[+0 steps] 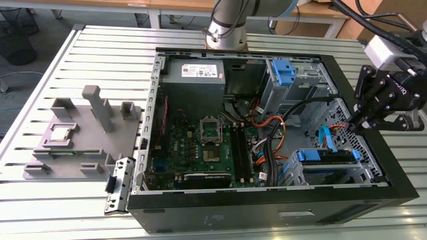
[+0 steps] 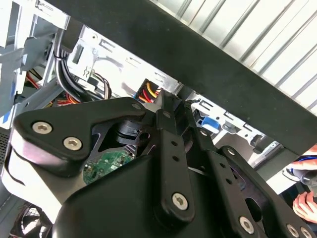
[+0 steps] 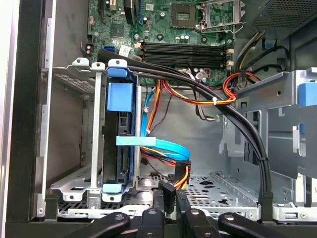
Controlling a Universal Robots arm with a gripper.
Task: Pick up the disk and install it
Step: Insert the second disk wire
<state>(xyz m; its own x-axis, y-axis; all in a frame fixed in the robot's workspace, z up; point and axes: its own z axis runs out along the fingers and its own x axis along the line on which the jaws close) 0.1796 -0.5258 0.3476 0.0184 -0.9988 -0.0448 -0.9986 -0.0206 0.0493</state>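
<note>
The disk (image 1: 327, 156) sits on edge in the lower drive cage (image 1: 363, 170) at the case's corner on the exterior view's right, with its blue carrier rail on top. In the first wrist view the disk (image 3: 119, 144) stands between the cage's metal walls, its blue carrier tab facing outward. My gripper (image 1: 353, 127) hovers above the case's rim on that side, a little apart from the disk. Its black fingers (image 3: 166, 193) are slightly open with nothing between them. The gripper (image 2: 173, 101) also shows in the second wrist view, tips slightly apart.
A blue data cable (image 3: 168, 146) and orange-red power wires (image 3: 198, 99) hang beside the disk. A lone blue bracket (image 1: 285, 72) sits in the upper bay and a grey power supply (image 1: 193, 72) at the back. A grey fixture (image 1: 87, 130) stands outside the case. A person's hand (image 2: 304, 206) is nearby.
</note>
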